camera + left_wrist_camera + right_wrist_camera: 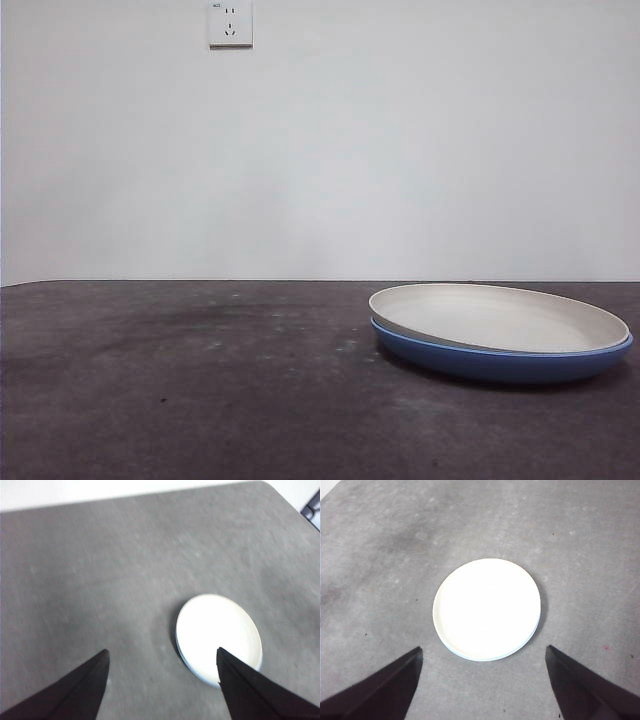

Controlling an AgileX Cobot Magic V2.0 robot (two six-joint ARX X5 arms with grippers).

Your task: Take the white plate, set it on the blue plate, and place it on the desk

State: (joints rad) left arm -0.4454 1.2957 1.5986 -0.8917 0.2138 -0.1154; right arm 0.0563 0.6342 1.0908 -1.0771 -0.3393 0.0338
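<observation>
The white plate [500,314] lies nested on top of the blue plate [495,362] at the right of the desk [200,400]. From above, the white plate [486,608] covers the blue one almost wholly; only a thin bluish edge shows. My right gripper [482,652] hangs high over the stack, open, holding nothing. My left gripper [162,652] is also raised and open, with the white plate [218,636] below and off to one side. Neither arm shows in the front view.
A wall with a power socket [230,23] stands behind the desk. The desk's far edge and a rounded corner [265,485] appear in the left wrist view, with a dark object [312,507] beyond it.
</observation>
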